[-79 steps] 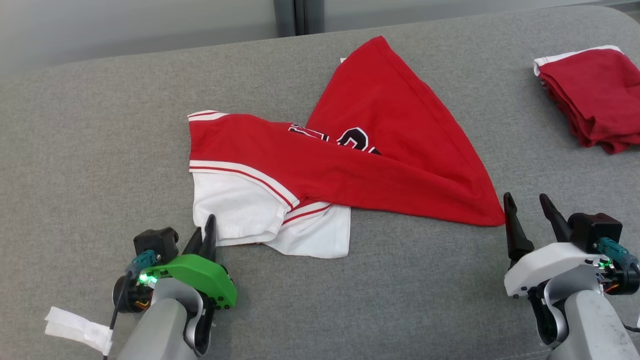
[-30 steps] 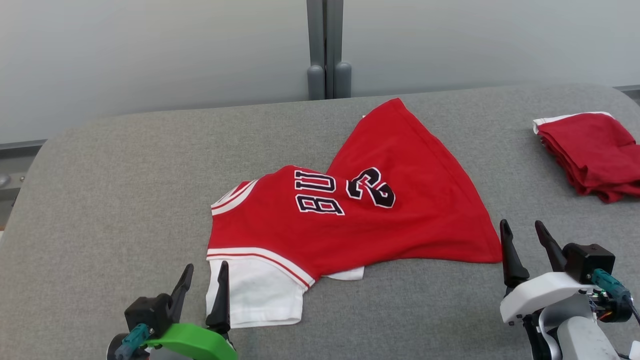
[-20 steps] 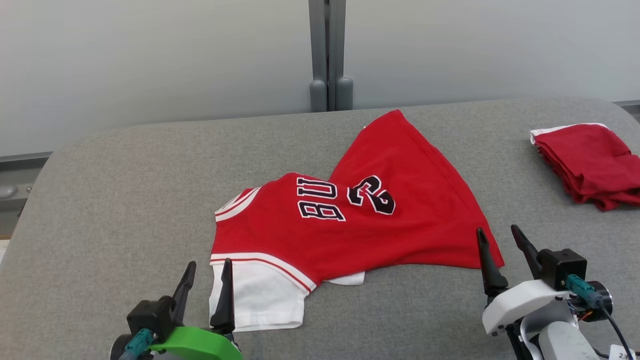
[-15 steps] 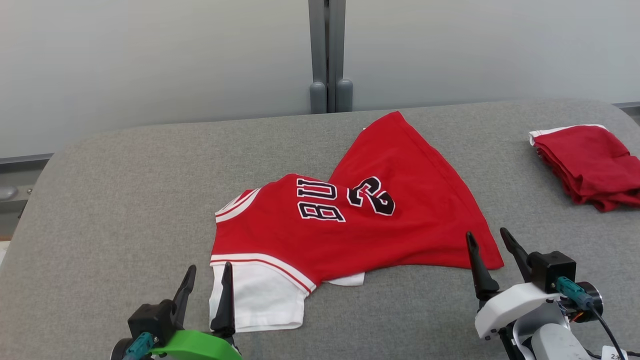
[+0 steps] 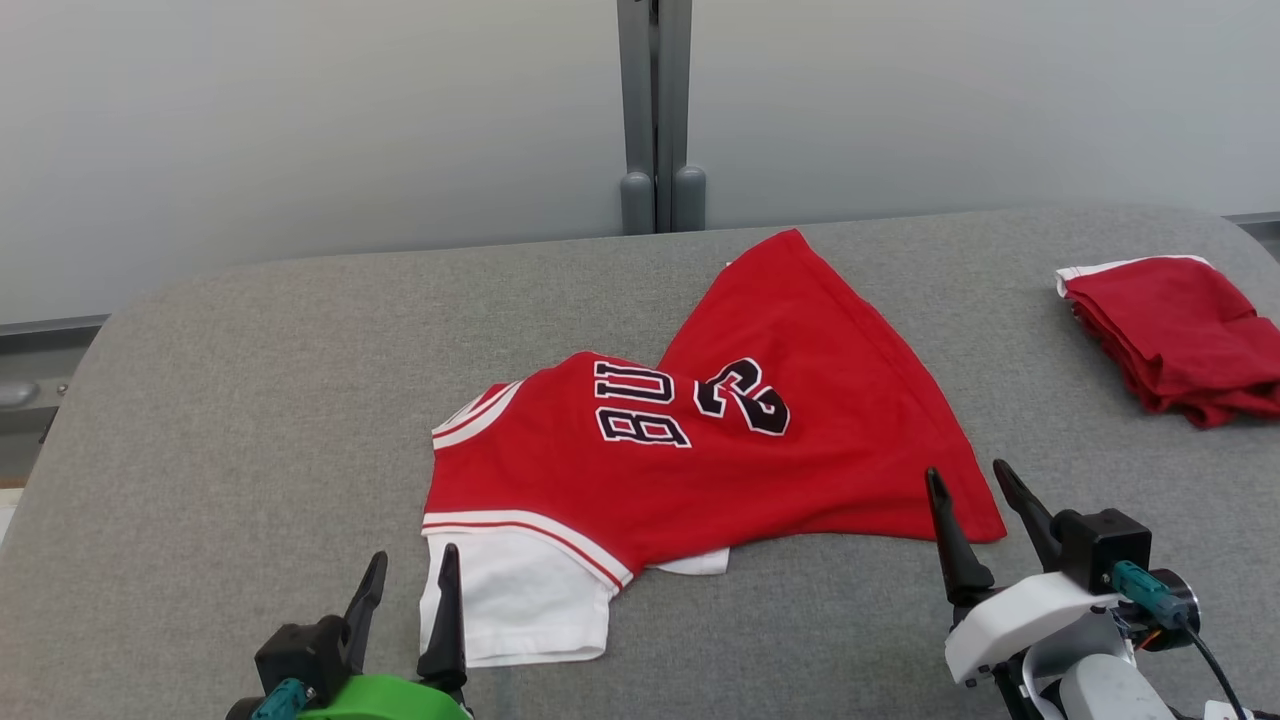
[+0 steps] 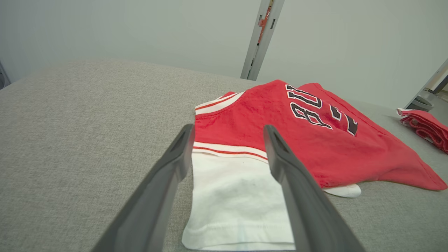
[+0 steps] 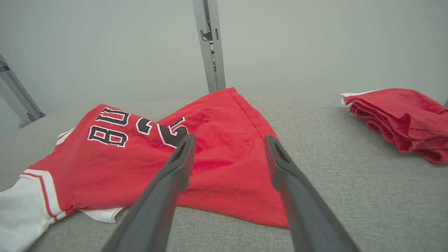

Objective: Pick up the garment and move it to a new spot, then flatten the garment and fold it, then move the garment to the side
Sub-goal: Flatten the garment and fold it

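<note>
Lying partly spread at the middle of the grey padded tabletop (image 5: 250, 400), the red-and-white jersey (image 5: 700, 460) is flanked toward the front edge by the left gripper (image 5: 414, 552) and the right gripper (image 5: 966, 468), both held wide open and empty.

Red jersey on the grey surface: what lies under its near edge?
A small white flap pokes out from under the red jersey, resting on the grey surface. How far it reaches beneath is hidden.
</note>
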Robot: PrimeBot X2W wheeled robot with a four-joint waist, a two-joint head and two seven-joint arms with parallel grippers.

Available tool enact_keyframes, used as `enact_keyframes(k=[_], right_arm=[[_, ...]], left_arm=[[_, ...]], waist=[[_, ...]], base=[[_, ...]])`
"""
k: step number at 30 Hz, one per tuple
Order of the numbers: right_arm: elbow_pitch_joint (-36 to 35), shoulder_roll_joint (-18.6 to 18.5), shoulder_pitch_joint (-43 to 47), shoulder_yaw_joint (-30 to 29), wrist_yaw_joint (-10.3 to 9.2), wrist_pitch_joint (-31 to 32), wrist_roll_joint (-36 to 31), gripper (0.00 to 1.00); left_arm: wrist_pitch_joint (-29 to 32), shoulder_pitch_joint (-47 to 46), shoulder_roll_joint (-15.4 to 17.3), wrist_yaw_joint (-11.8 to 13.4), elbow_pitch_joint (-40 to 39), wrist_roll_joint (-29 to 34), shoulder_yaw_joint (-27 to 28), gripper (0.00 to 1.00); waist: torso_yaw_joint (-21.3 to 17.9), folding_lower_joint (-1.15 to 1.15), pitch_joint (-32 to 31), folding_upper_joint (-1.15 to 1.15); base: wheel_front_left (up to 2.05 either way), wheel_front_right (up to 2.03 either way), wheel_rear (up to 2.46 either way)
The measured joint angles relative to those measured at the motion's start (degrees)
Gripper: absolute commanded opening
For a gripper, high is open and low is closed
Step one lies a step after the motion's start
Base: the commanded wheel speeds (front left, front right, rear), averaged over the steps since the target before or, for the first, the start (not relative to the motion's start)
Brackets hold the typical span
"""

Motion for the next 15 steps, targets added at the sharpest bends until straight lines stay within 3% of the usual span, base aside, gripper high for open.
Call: enact_keyframes(k=[10,15], right_arm=[[-0.5,0.0,0.4,-0.7,0.0,0.0,-0.4,1.0],[-0.7,0.0,0.5,-0.6,0.0,0.0,-0.4,1.0]], left_arm=[[0.0,0.8,-0.3,-0.3,-0.2,0.4,0.9,1.0],[1.3,1.7,-0.3,-0.4,3.4,-3.4,2.1,1.0]], waist=[[-0.1,0.0,0.1,0.0],[-0.2,0.0,0.4,0.0]], base=[[0.0,0.0,0.0],[0.0,0.0,0.0]])
